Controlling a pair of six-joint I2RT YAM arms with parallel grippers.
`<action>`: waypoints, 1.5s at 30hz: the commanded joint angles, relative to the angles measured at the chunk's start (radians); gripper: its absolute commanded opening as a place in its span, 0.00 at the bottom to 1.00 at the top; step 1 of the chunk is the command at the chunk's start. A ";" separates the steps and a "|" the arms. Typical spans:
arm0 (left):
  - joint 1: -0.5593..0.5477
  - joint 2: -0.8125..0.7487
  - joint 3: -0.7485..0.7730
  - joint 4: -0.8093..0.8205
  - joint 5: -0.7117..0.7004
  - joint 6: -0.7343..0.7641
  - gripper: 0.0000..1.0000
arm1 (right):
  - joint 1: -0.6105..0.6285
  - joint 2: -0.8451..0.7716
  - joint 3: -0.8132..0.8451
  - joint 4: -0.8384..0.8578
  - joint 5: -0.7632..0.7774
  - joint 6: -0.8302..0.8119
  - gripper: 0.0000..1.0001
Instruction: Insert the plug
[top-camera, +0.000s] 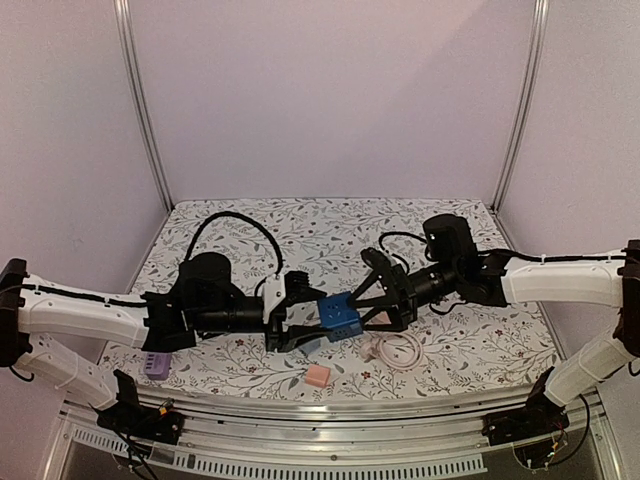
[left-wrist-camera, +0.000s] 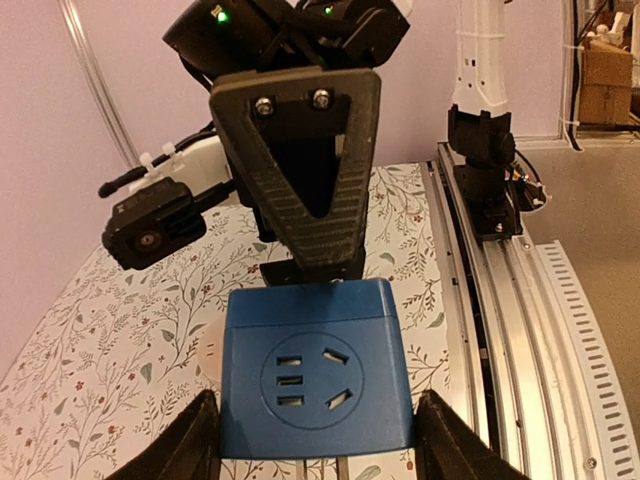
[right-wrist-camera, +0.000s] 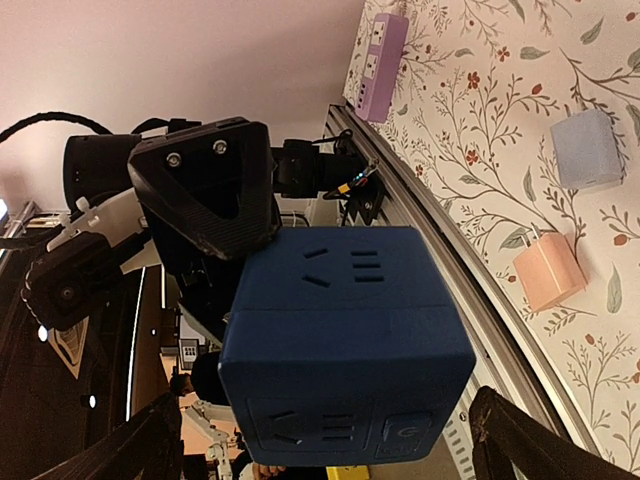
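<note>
Currently the blue socket cube (top-camera: 338, 315) is held up off the table (top-camera: 300, 225), in the middle of the workspace between the two arms. The left gripper (top-camera: 308, 320) is clamped on it: in the left wrist view both fingers press against the cube's sides, and a face with two sets of socket holes looks straight at that camera.

The right gripper (top-camera: 365, 305) faces the cube from the opposite side with its jaws spread wide. In the right wrist view the cube sits between its fingers with a clear gap on each side, so there is no contact. That view also shows a second socket face on the cube and, beside it, what looks like a switch.

A white cable (top-camera: 395, 350) lies coiled on the table just in front of the right gripper, near the front edge; its plug end cannot be made out. A pink block (top-camera: 317, 375) rests near the front edge, left of the cable. A pale blue block (right-wrist-camera: 590, 150) sits close to the pink one. A purple power strip (top-camera: 155, 365) lies at the front left, well apart from the cube.
</note>
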 joint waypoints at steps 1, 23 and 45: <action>0.014 0.002 0.006 0.070 0.004 -0.006 0.00 | 0.001 0.003 -0.016 0.026 -0.028 0.026 0.97; 0.010 0.102 0.064 0.112 0.013 -0.023 0.00 | 0.020 0.035 0.025 -0.035 0.009 -0.010 0.78; 0.035 -0.001 -0.037 0.142 -0.137 -0.121 0.99 | 0.017 0.032 0.092 -0.266 0.197 -0.158 0.05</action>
